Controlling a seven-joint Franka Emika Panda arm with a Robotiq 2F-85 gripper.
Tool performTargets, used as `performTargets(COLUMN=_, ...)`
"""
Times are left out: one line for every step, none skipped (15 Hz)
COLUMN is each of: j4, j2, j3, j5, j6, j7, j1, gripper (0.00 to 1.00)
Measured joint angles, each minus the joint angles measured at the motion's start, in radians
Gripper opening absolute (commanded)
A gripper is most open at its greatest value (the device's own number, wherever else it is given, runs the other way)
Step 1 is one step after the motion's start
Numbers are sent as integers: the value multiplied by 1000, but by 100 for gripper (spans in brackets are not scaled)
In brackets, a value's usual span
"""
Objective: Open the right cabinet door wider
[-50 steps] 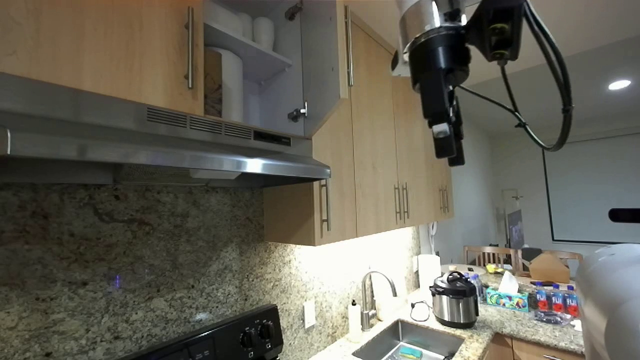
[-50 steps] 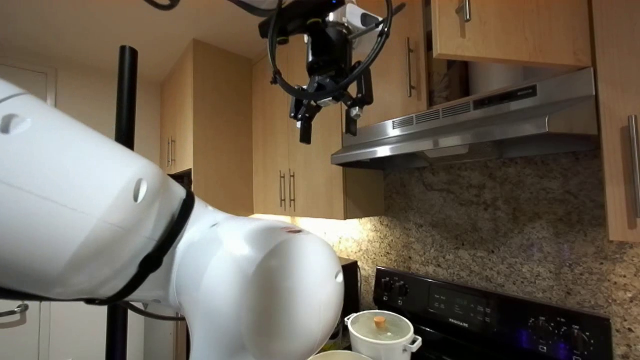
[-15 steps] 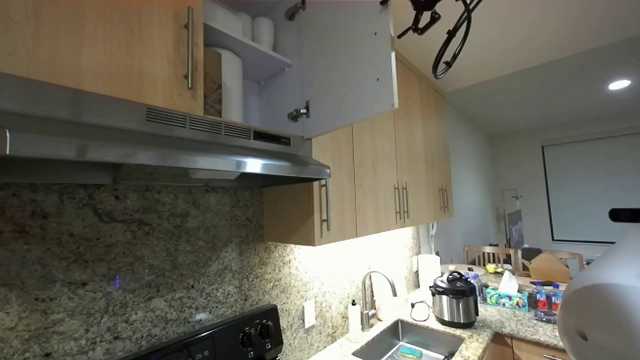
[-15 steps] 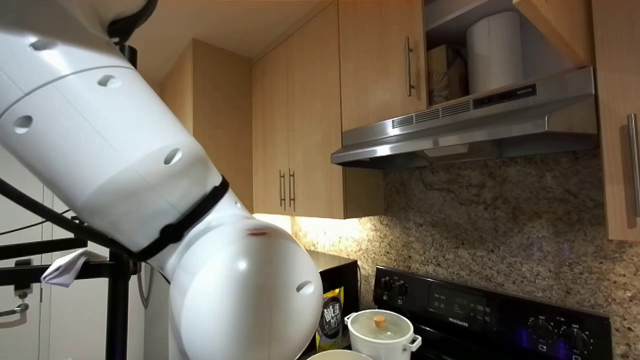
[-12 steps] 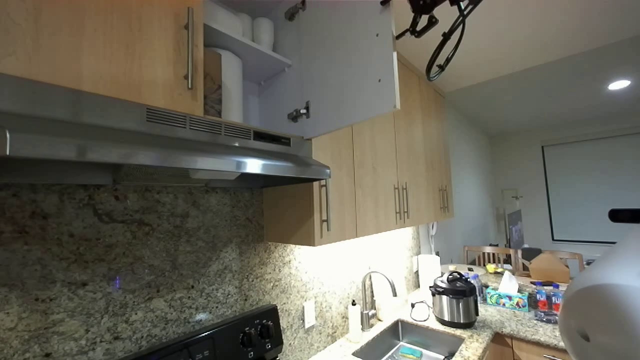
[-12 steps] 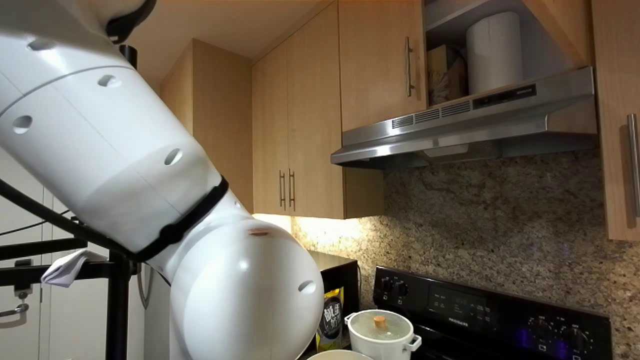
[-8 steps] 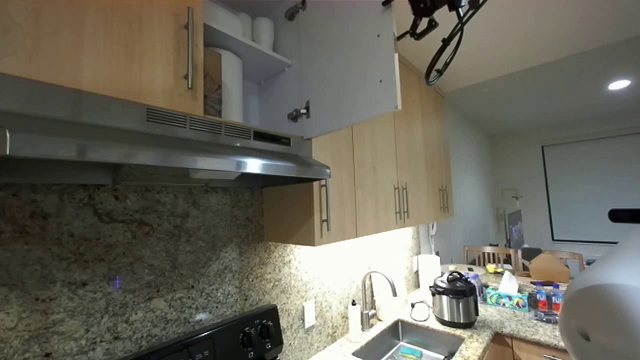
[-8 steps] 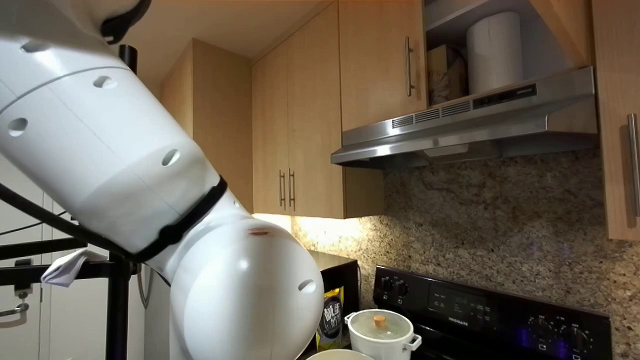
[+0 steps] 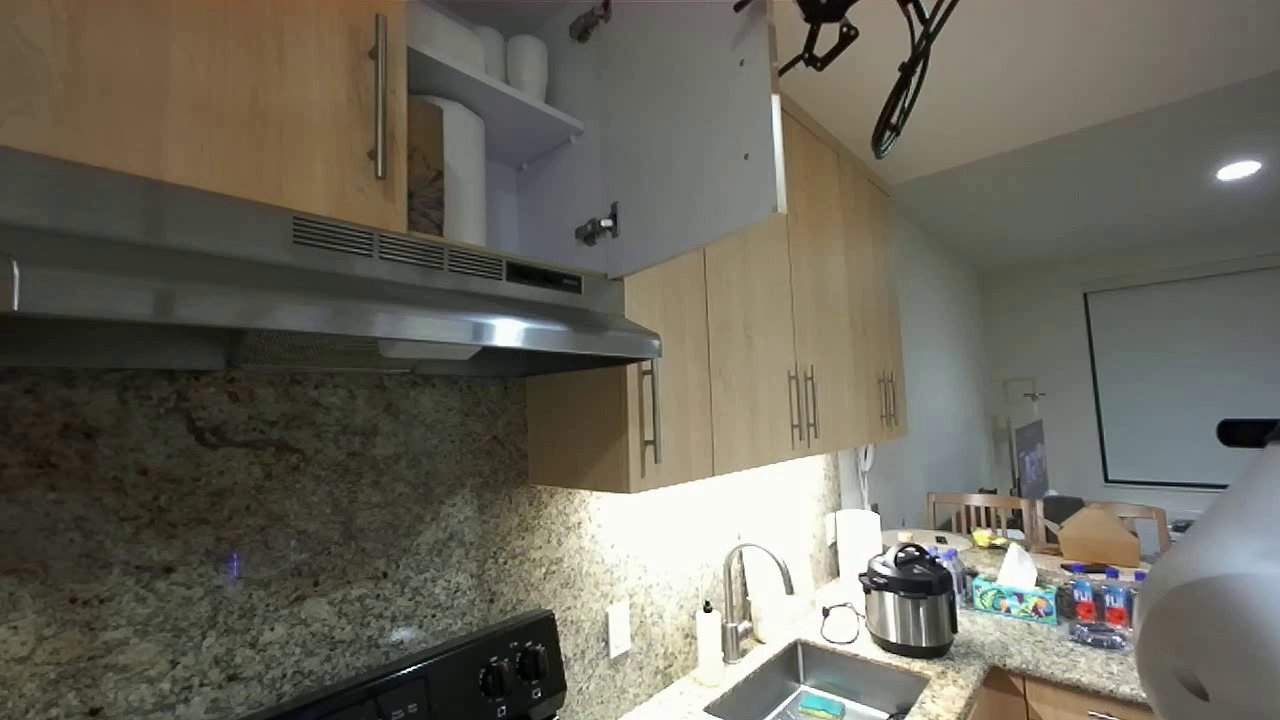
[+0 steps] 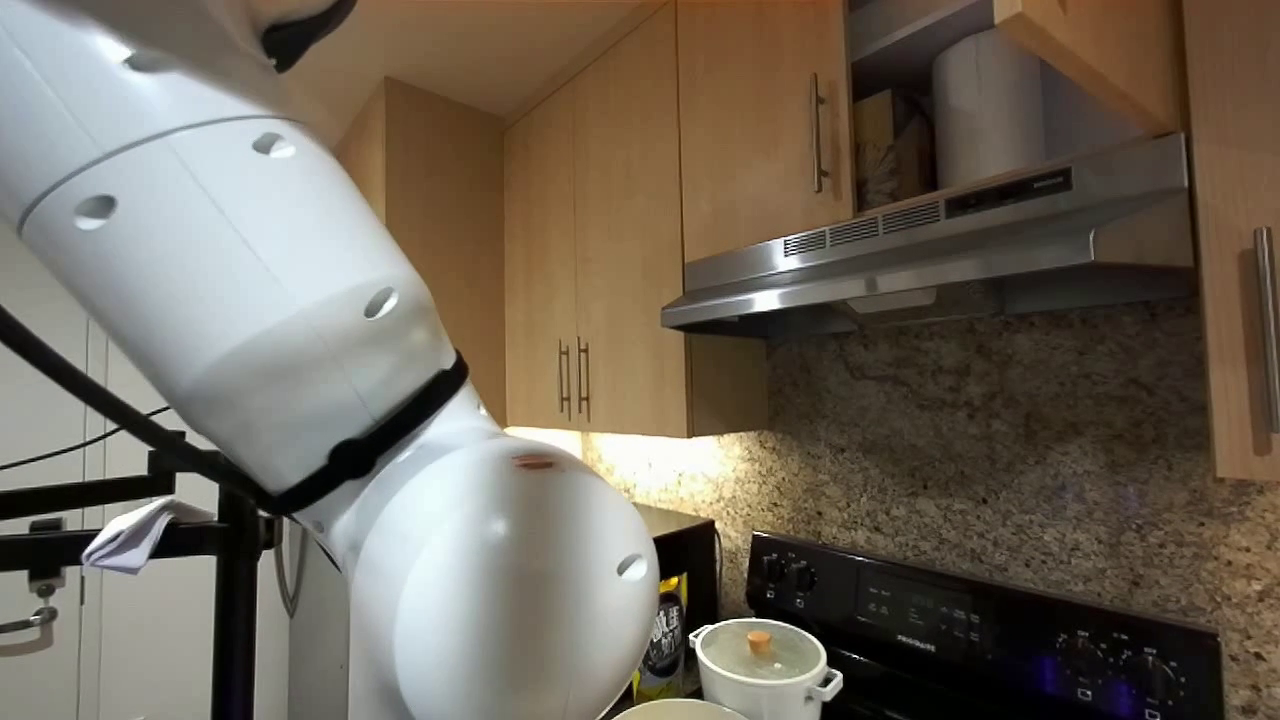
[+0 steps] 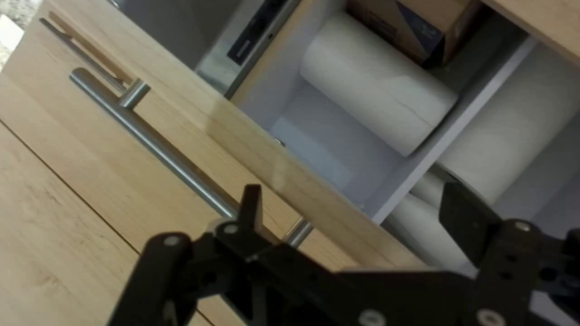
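In an exterior view, the neighbouring door at ten o'clock is closed; the right cabinet door at twelve stands open. In the wrist view, the fingers are apart, at eight and four o'clock, door edge between; contact unconfirmed. Judgement: largely open, no further widening outstanding.

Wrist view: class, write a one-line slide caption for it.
Open hand straddling the edge of the right cabinet door, a white cylinder inside the cabinet.
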Motion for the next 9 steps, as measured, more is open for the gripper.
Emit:
performTargets(j4=46, j2=30, j3=12, j5=-35, j6=-43, j7=0, j1=-1, gripper=100)
performTargets(j4=80, j2=50, j3=30, j5=-74, j6=-83, j7=0, j1=-7, gripper=100)
performTargets(j4=89, j2=51, j3=62, j5=-122, j6=-120, j7=1, j1=-25, gripper=100)
performTargets(j4=78, j2=31, j3=104, j5=-177, j6=-155, j7=4, j1=-53, gripper=100)
performTargets(j4=53, j2=-4, j3=149, j5=-232, j6=-187, j7=7, j1=-85, gripper=100)
performTargets(j4=22, j2=-48, j3=194, j5=-286, j6=-214, j7=18, j1=-118, gripper=100)
performTargets(j4=-8, j2=-95, j3=240, j5=-336, j6=-242, j7=37, j1=-151, gripper=100)
performTargets(j4=-36, j2=-144, j3=283, j5=-381, j6=-273, j7=64, j1=-181, gripper=100)
performTargets(j4=-60, j2=-192, j3=321, j5=-416, j6=-310, j7=89, j1=-207, gripper=100)
